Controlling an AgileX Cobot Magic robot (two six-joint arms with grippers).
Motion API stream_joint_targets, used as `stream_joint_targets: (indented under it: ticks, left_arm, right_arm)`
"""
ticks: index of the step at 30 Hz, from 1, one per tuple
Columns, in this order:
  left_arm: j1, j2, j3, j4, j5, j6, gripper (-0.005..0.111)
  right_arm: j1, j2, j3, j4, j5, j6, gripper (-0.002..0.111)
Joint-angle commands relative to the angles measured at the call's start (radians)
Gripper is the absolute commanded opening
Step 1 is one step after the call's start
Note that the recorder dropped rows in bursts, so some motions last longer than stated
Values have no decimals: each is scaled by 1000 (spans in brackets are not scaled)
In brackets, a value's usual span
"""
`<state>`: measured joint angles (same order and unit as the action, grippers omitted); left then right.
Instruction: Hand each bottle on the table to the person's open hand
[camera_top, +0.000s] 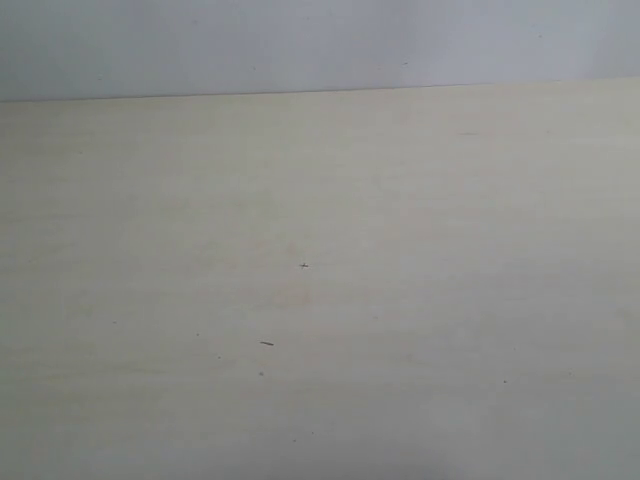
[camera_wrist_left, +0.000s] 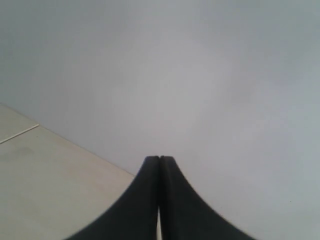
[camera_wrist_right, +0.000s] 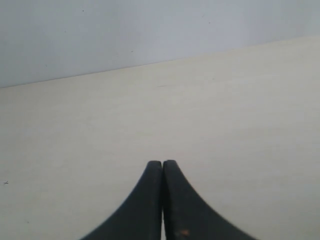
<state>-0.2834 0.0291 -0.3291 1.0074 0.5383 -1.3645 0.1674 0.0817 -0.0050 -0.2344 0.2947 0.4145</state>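
Surface (camera_top: 420, 300): pale cream; on the part in view you will find only a few dark specks (camera_top: 303, 265).
Bottles: none shows in any of the three views, so you cannot place them from here.
Open hand: not in view.
Left gripper (camera_wrist_left: 159, 159): jaws pressed together with nothing between them; it points mostly at the grey wall (camera_wrist_left: 200, 75), with the surface edge off to one side.
Right gripper (camera_wrist_right: 162, 163): jaws pressed together, nothing held; it points across the surface toward the wall.
Key relation: you cannot tell the bearing from either gripper to a bottle, the bottle's long axis, or the nearer arm.
Step (judgement): either no bottle is left to hand over, or the bottles lie outside the views. Confirm which before you command a reach.
Next move: part the jaws only once you have located a bottle.
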Motion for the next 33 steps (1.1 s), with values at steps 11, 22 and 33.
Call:
stream_joint_targets:
  ticks: [11,22,33]
  left_arm:
    - [4,-29,4,-673,-135,850,0]
    - [4,-29,161,-1108,-375,1185,0]
    - [70,-29,211,-1108,-384,1397,0]
  right_arm:
    - [-5,7,5,0,-10,-2,0]
    - [-5,7,5,0,-10,-2,0]
    - [-5,7,5,0,-10,-2,0]
